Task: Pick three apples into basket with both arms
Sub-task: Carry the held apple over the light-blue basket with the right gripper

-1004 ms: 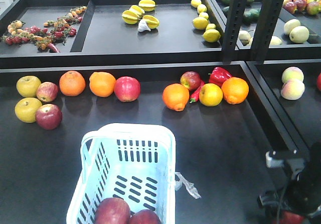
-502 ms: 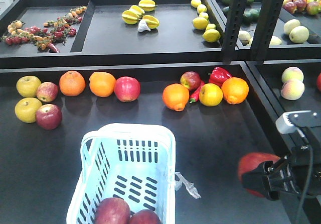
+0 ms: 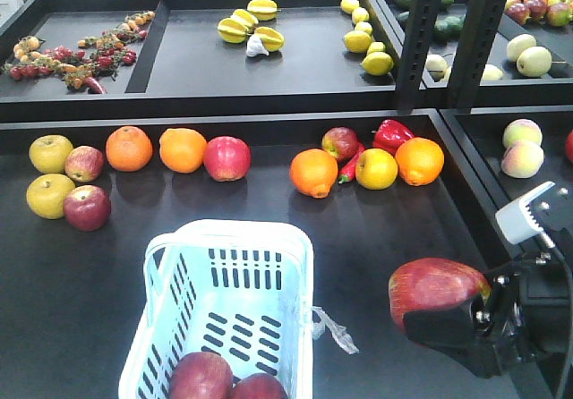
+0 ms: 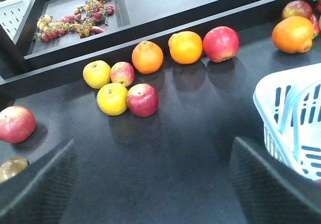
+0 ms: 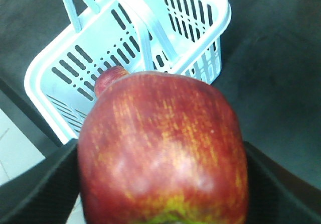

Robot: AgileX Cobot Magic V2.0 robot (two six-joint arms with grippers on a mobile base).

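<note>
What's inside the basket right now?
In the front view, two dark red apples lie at the near end of the basket; its far end is bare. The frame edge cuts off the nearest part. A third apple is in the right gripper, outside it.

Mock grocery produce stand, probably a lab setup.
Black tiered trays display loose oranges, lemons, starfruit; a shopping basket sits below.

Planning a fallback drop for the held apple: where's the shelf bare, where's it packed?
Bare: black shelf between basket and the orange row, under the right gripper holding the apple; also left of the basket. Crowded: back edge, and the far-left apple cluster.
</note>
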